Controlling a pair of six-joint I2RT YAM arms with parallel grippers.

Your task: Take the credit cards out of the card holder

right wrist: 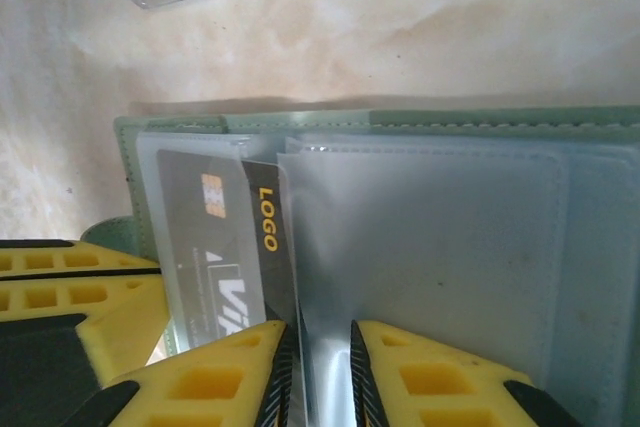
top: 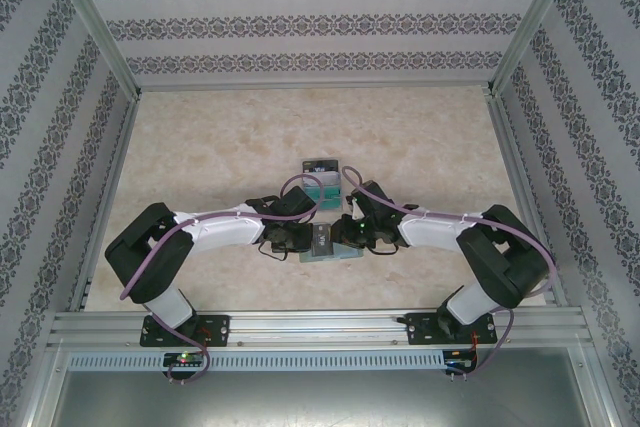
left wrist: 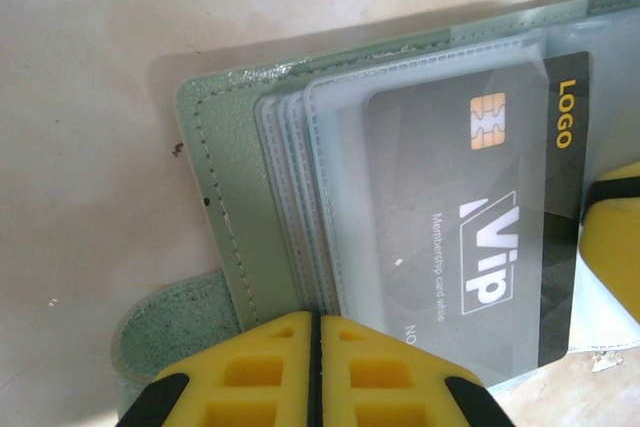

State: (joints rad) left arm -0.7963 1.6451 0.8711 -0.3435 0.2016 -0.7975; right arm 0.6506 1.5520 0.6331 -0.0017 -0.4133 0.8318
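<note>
Lab robot cell: aluminium frame (top: 320, 325), wallpapered walls (top: 320, 22), marble-look tabletop (top: 220, 137).

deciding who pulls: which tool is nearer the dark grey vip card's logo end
Right. The right tool straddles a clear sleeve edge beside the dark grey plastic VIP card's LOGO end; the left tool sits shut past its opposite end.
</note>
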